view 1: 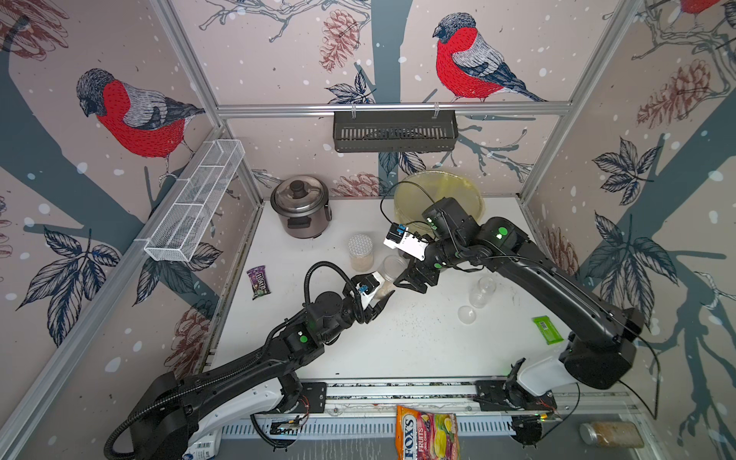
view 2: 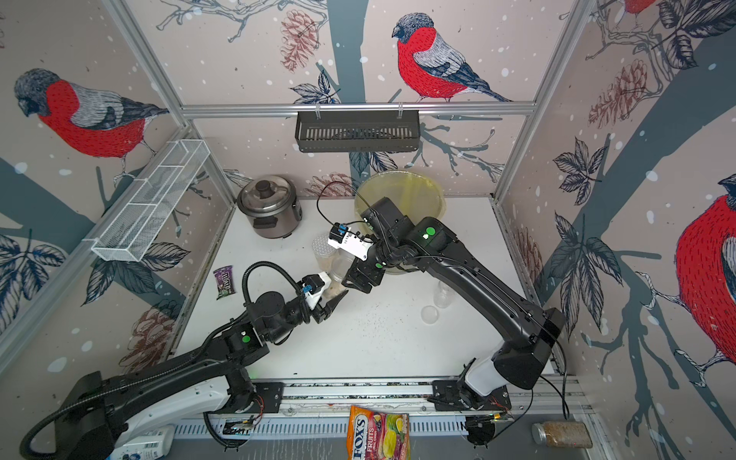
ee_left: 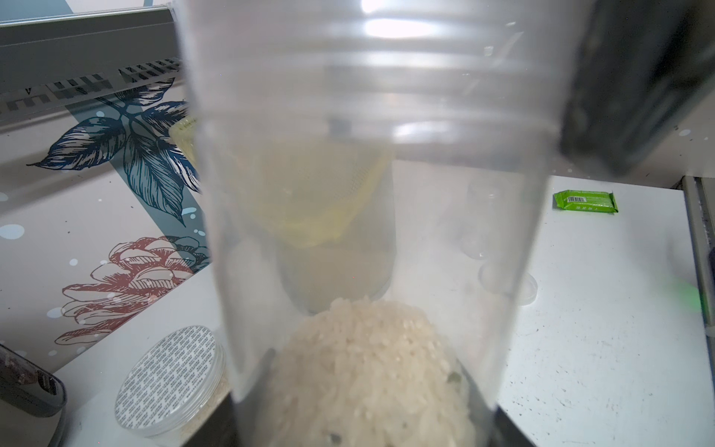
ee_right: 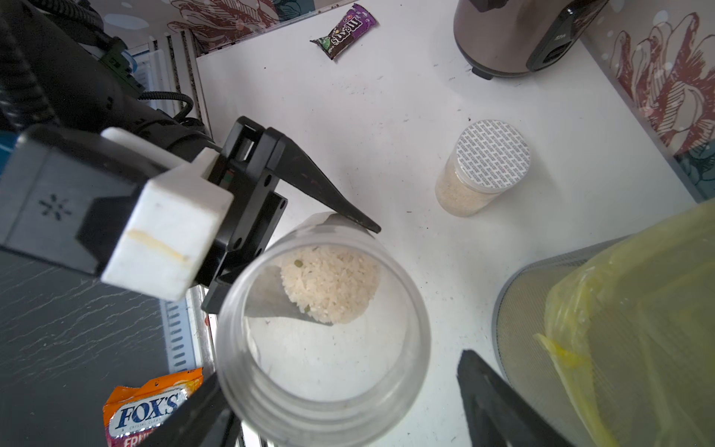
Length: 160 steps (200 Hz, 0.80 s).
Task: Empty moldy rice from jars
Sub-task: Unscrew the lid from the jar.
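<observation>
A narrow clear jar (view 1: pixel 392 271) (view 2: pixel 340 269) leans tilted over the middle of the table, my left gripper (view 1: pixel 384 294) (view 2: pixel 336 296) shut on its lower end. Moldy rice (ee_right: pixel 329 282) (ee_left: pixel 367 367) with a few dark specks is heaped at its bottom. Its threaded mouth sits between the spread jaws of my right gripper (view 1: pixel 408 284) (ee_right: pixel 336 375), which is open, with a clear gap on one side. The wider jar with a silver dotted lid (view 1: pixel 360 251) (ee_right: pixel 491 154) stands behind, holding rice. An empty narrow jar (view 1: pixel 482 292) and a clear lid (view 1: pixel 466 314) rest to the right.
The translucent bin with a yellow bag (view 1: pixel 438 191) (ee_right: pixel 619 309) stands at the back, behind my right arm. A rice cooker (view 1: pixel 300 205) is back left, a purple candy packet (view 1: pixel 259 282) left, a green packet (view 1: pixel 547 329) right. A candy bag (view 1: pixel 428 436) and brown-filled jar (view 1: pixel 611 434) lie beyond the front rail.
</observation>
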Tool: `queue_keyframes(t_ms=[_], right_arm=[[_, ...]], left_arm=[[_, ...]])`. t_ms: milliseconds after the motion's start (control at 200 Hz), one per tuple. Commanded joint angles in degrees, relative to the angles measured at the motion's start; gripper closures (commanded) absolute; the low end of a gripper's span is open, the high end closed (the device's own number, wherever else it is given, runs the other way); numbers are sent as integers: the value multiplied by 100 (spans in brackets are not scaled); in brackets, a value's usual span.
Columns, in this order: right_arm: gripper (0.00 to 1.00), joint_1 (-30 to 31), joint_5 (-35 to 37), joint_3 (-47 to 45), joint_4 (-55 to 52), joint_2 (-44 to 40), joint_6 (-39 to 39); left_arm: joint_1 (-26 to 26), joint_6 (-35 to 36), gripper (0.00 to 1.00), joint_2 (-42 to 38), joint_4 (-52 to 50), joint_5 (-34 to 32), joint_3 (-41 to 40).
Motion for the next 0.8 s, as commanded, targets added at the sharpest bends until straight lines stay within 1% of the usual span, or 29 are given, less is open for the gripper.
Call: queue_keyframes(t_ms=[0, 15, 95, 165, 200, 225, 280, 320, 345, 370, 420, 505, 545, 610, 640, 710, 795], right_arm=[[3, -14, 439, 15, 312, -202, 130], [0, -14, 468, 23, 341, -235, 164], [0, -39, 494, -14, 571, -486, 492], [0, -35, 566, -246, 971, -796, 1013], [0, -23, 712, -356, 1188, -942, 1395], [0, -23, 861, -407, 1287, -1020, 1806], [0, -71, 1360, -516, 1399, -1129, 3005], [0, -78, 1338, -619, 1364, -1169, 3677], [0, 1, 1240, -700, 1367, -1198, 3960], [0, 148, 1285, -786, 1381, -1241, 4205], [0, 536, 1830, -987, 1500, -1348, 4654], [0, 1060, 2706, -1191, 1651, -1383, 5181], [0, 1283, 3308, -1259, 1679, -1559, 5480], [0, 1385, 3680, -1241, 1563, -1516, 5930], [0, 1377, 3741, -1142, 1392, -1442, 6095], [0, 1384, 3767, -904, 1128, -1191, 6160], [0, 1393, 3545, -829, 1126, -1055, 6269]], left_arm=[[1, -30, 83, -60, 551, -82, 7], [0, -23, 83, -69, 564, -98, -1], [0, -5, 83, -87, 632, -184, -41], [0, 20, 83, -81, 682, -278, -36], [2, 94, 82, -65, 684, -265, -20], [1, 188, 82, -46, 685, -232, -3], [4, 369, 82, -3, 662, -162, 43], [1, 419, 82, 45, 609, -157, 102], [0, 431, 81, 73, 571, -184, 138], [2, 442, 81, 106, 571, -219, 159], [-8, 486, 81, 151, 609, -253, 169], [-9, 539, 82, 191, 722, -305, 142], [-9, 558, 81, 205, 746, -317, 135], [-8, 583, 81, 236, 780, -323, 134], [-9, 585, 81, 252, 766, -324, 142], [-9, 602, 81, 289, 790, -341, 134], [-8, 628, 81, 338, 811, -347, 96]])
